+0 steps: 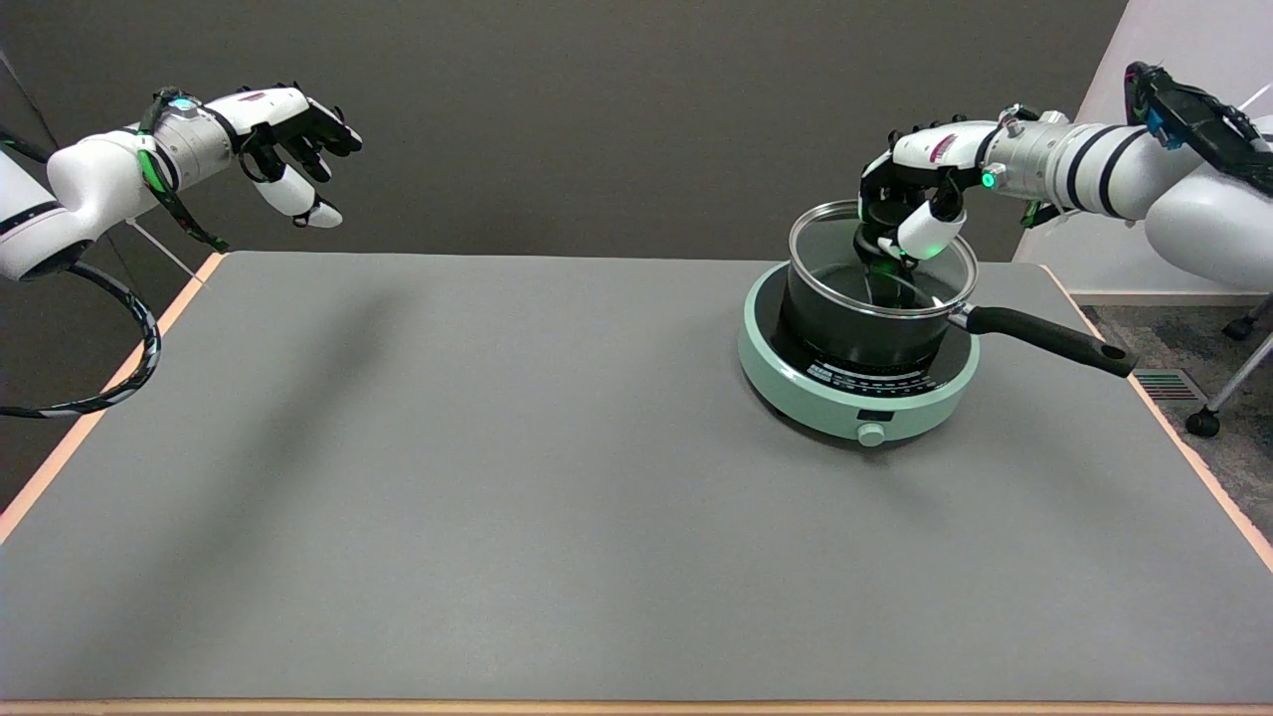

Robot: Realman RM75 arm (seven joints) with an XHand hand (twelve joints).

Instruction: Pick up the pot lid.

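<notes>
**Fingers closed on the lid's knob**

Fingers [920,234] of the right hand [915,189] were curled down around the black knob at the middle of the glass pot lid [830,244], grasping it. Nearest the camera lay a broad stretch of the grey table [497,497], edged in pale wood. Farther back, toward the right, sat a round mint-green hotplate [796,388] with a small dial facing the near side. On it stood a black pot [855,333], its long black handle [1049,338] pointing out to the right past the hotplate's rim. The lid, rimmed in metal, sat at the pot's mouth, lying flat; whether its far edge touched the pot could not be told. Behind that, the white right arm [1084,169] reached in from the far right, the hand poised directly above the pot.
</notes>
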